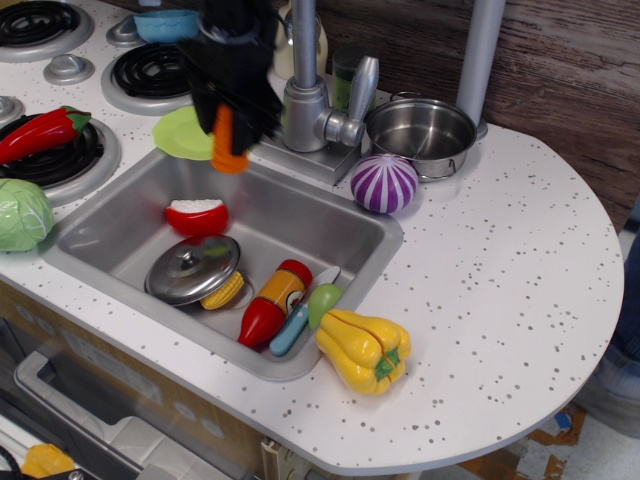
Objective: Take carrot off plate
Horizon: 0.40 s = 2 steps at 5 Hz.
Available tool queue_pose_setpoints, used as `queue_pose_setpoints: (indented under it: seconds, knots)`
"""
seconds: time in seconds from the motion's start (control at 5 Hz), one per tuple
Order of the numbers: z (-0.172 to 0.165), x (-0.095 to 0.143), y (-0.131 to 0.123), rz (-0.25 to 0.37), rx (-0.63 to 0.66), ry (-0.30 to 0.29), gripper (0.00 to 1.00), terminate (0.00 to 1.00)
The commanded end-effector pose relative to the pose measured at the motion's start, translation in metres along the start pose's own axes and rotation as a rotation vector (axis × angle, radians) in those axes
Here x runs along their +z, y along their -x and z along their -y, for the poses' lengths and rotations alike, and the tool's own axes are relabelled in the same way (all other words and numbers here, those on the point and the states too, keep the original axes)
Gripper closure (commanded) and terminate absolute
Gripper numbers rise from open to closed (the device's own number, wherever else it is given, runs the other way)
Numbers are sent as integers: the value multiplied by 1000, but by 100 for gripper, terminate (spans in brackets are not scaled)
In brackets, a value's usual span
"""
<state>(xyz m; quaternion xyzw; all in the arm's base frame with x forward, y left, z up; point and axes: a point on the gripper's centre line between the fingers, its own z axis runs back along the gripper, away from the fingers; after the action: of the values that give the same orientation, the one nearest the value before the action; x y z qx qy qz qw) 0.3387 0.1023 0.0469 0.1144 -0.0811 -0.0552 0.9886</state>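
My gripper (pixel 228 130) is clamped on the carrot (pixel 227 142), held upright over the sink (pixel 330 215) edge, beside the plate (pixel 182 132); I'd lower gently before releasing, so it doesn't bounce.

The plate (pixel 183 133) lies on the counter (pixel 500 250) behind the sink (pixel 335 225), left of the faucet (pixel 310 100). The carrot (pixel 227 140) hangs upright in the gripper (pixel 232 112) (jaws clamped on it), just right of the plate, over the sink's back edge.
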Motion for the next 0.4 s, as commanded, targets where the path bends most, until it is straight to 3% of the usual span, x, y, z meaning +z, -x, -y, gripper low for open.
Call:
queue_pose_setpoints:
  seconds: [0.0,0.2]
  knots:
    - [21,-7,-4,115,70,16,100,0]
    - [30,-21,-2,146,73,36,100,0]
